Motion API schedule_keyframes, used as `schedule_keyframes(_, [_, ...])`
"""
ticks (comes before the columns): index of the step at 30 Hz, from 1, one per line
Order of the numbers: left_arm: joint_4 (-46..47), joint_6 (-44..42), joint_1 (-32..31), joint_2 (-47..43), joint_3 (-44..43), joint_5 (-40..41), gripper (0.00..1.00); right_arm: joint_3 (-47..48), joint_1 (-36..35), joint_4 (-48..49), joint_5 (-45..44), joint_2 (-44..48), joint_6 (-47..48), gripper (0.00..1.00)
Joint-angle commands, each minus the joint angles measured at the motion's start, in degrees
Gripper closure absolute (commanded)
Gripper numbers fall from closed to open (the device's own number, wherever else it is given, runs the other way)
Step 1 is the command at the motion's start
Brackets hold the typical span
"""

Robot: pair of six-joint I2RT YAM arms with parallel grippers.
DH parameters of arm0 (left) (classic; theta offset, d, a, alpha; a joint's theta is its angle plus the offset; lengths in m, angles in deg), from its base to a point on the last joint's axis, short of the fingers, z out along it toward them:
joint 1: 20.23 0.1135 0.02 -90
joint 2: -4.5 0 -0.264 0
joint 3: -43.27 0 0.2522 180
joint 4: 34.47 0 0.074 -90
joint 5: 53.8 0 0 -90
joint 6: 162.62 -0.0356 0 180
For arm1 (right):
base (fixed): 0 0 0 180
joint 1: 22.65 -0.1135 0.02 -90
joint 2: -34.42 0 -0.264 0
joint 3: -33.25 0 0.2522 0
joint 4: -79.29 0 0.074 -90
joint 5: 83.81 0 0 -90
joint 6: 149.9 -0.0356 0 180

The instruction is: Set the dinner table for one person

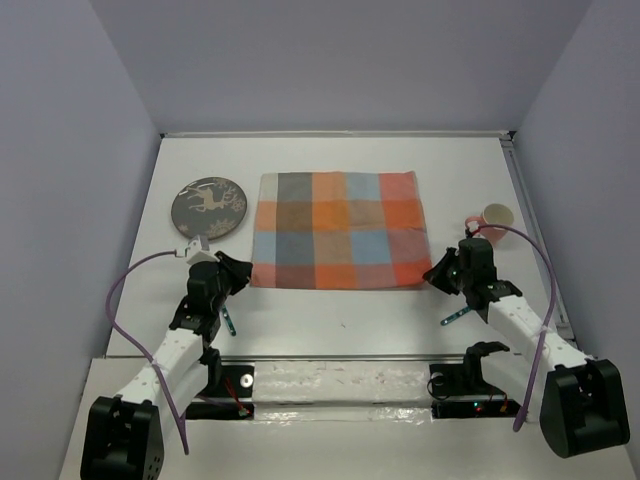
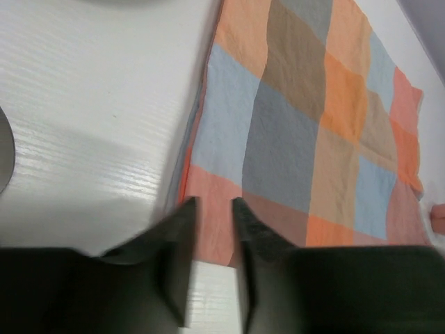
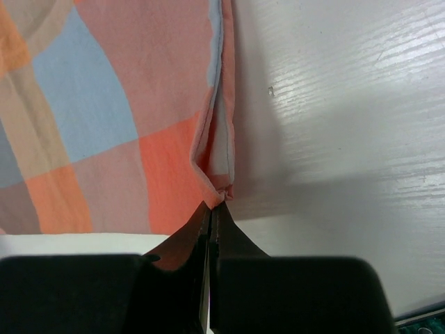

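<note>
Where we find the large, flat, smooth white rectangular dinner table (image 1: pixel 300 322): it fills the middle of the overhead view, with both arm bases at its 6 o'clock edge.
Cloth: an orange, blue and grey checked fabric cloth (image 1: pixel 338 230) lies spread on the tabletop at the centre, its edges roughly square to the table's.
Plate: we see a dark round plate with a pale deer pattern (image 1: pixel 209 208) at the cloth's 10 o'clock. It sits just beside the cloth's left edge, not touching it.
Cup: a small pink cup (image 1: pixel 495 217) stands upright at the cloth's 3 o'clock, apart from the fabric and near the table's right edge. Its handle points toward 9 o'clock.
Left gripper: the black two-finger left gripper (image 1: pixel 243 268) sits at the cloth's 7 o'clock corner. In its wrist view the fingers (image 2: pixel 177 243) stand slightly spread, and we see the cloth's corner and bare table through the narrow gap. We cannot tell whether the tips touch the fabric.
Right gripper: the black two-finger right gripper (image 1: pixel 432 275) sits at the cloth's 5 o'clock corner. Its fingers (image 3: pixel 236 243) are pressed together, and the puckered corner of the cloth runs into their tips, pinched there.
Cables: purple cables (image 1: pixel 125 285) loop outward from each wrist.
</note>
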Motion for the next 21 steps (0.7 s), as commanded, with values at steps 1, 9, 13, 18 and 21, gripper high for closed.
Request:
schedule_keyframes(1, [-0.1, 0.4, 0.2, -1.0, 0.6, 0.5, 0.48, -0.7, 0.3, -0.9, 1.4, 1.6, -1.0, 0.92])
schedule_keyframes(9, [-1.6, -1.9, 0.2, -3.1, -2.5, 1.7, 0.07, 2.3, 0.3, -4.0, 1.4, 5.0, 0.4, 0.45])
schedule_keyframes(13, [-3.6, -2.6, 0.1, -6.4, -8.5, -2.8, 0.01, 9.2, 0.3, -8.0, -1.4, 6.5, 2.9, 0.26])
schedule_keyframes(18, [-6.9, -6.5, -1.3, -10.3, -18.1, -7.5, 0.01, 22.3, 0.3, -14.0, -15.8, 5.0, 10.5, 0.27])
schedule_keyframes(21, [-9.9, -10.4, -1.6, -11.4, -23.9, -10.4, 0.01, 29.1, 0.3, -15.1, -20.0, 1.3, 13.3, 0.32])
